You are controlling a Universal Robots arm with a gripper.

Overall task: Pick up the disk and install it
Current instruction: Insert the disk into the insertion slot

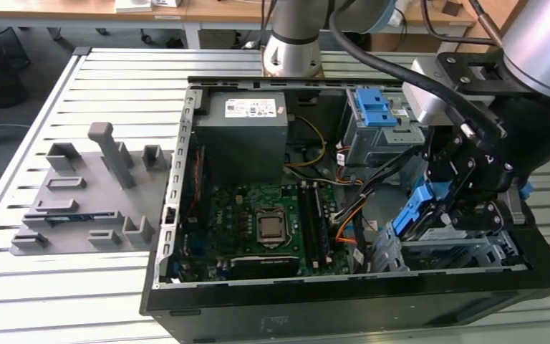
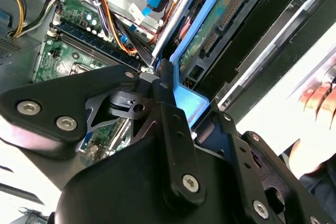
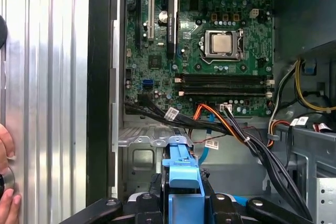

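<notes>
Claw [image 1: 458,204] on your arm is gripping the disk [image 1: 412,213] by its blue plastic bracket, low in the exterior view's right. You are holding the disk on edge and slightly tilted, right over the grey drive bay [image 1: 452,247] in the lower right corner of the open computer case [image 1: 175,215]. You cannot tell whether the disk is touching the bay.

In the first wrist view, the bracket's blue tab [image 3: 184,174] is sticking up out of the claw's closed grip, with a bundle of black and orange cables [image 3: 226,124] running just beyond it. In the second wrist view, the disk [image 2: 226,14] is showing its green circuit-board side inside the blue frame.

Inside the case, the green motherboard [image 1: 256,215] is lying flat in the middle. The grey power-supply box [image 1: 246,132] is sitting above it in the frame. The metal cage with two blue clips [image 1: 375,115] is standing toward the upper right, well apart from the disk.

The case is resting on a slatted metal table [image 1: 84,294]. A grey plastic fixture [image 1: 74,197] is sitting on the table at the exterior view's left. A person's hand [image 3: 6,195] is showing beside the table slats in the first wrist view.
</notes>
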